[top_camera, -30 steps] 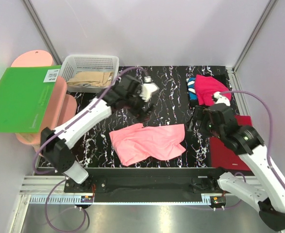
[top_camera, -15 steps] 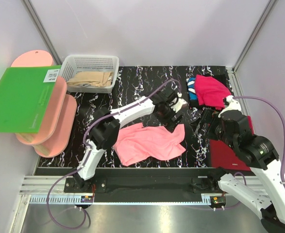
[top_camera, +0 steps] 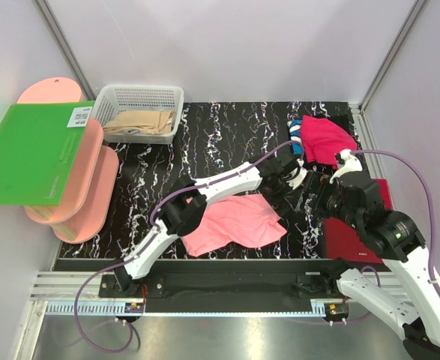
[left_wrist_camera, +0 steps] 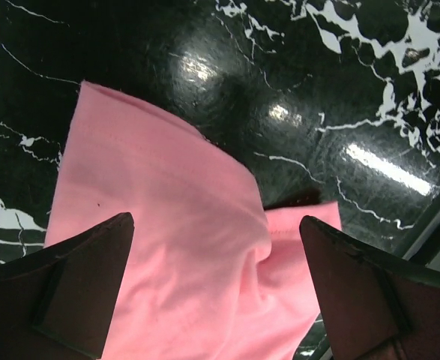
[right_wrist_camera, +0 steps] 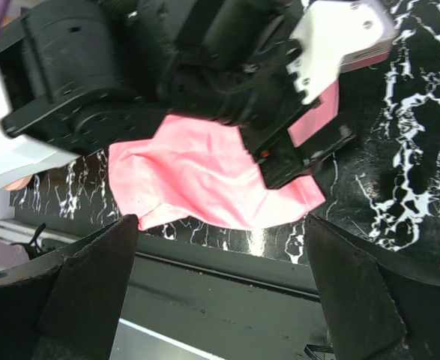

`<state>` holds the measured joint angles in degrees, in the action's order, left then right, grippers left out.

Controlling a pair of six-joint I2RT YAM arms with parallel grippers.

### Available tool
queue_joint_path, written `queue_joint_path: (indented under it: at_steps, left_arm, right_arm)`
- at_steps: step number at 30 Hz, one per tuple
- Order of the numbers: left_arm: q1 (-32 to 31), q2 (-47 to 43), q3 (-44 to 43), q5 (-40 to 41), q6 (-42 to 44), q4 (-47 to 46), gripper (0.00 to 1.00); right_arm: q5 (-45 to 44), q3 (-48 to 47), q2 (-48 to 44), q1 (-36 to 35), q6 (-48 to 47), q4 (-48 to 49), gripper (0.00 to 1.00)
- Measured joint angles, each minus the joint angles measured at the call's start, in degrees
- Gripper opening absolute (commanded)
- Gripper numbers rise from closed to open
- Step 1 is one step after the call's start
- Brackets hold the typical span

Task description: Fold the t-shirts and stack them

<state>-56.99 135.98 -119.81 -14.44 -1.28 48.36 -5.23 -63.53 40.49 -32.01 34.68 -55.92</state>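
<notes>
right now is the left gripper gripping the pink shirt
No, the left gripper hangs open above the salmon-pink t-shirt, and the left wrist view shows no cloth pinched between its two spread fingers.

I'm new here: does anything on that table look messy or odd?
Nothing spilled or broken. The pink t-shirt lies rumpled near the front; the magenta t-shirt is heaped on the blue t-shirt, far right.

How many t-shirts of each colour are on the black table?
Light salmon-pink cloth t-shirt: 1
Magenta cloth t-shirt: 1
Blue cloth t-shirt, mostly hidden under the magenta one: 1
Total: 3
</notes>
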Motion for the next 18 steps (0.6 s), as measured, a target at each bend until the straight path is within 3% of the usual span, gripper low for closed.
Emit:
queue_joint_path:
  at_steps: [5, 6, 8, 9, 11, 18]
  left_arm:
    - [0.28, 3.50, -2.89, 1.22, -0.92, -0.04, 0.96]
    - [0.26, 3.74, -3.28, 1.38, -1.11, 0.00, 0.80]
    - [0.33, 3.91, -3.80, 1.99, -1.22, -0.11, 0.58]
    - [0.37, 4.11, -3.89, 2.27, -1.16, -0.20, 0.27]
    - [0.42, 4.61, -3.93, 2.91, -1.27, -0.28, 0.02]
    - [0.81, 3.43, -2.25, 5.22, -0.04, -0.52, 0.00]
  right_arm:
    - [1.55, 0.24, -0.11, 0.00, -0.17, 0.79, 1.00]
    - [1.77, 0.24, -0.24, 0.00, -0.17, 0.79, 1.00]
    - [1.88, 0.24, -0.55, 0.00, -0.15, 0.79, 1.00]
    - [1.90, 0.24, -0.74, 0.00, -0.15, 0.76, 1.00]
    - [1.90, 0.22, -1.01, 0.00, -0.15, 0.79, 1.00]
    - [1.86, 0.22, -1.20, 0.00, -0.35, 0.76, 0.98]
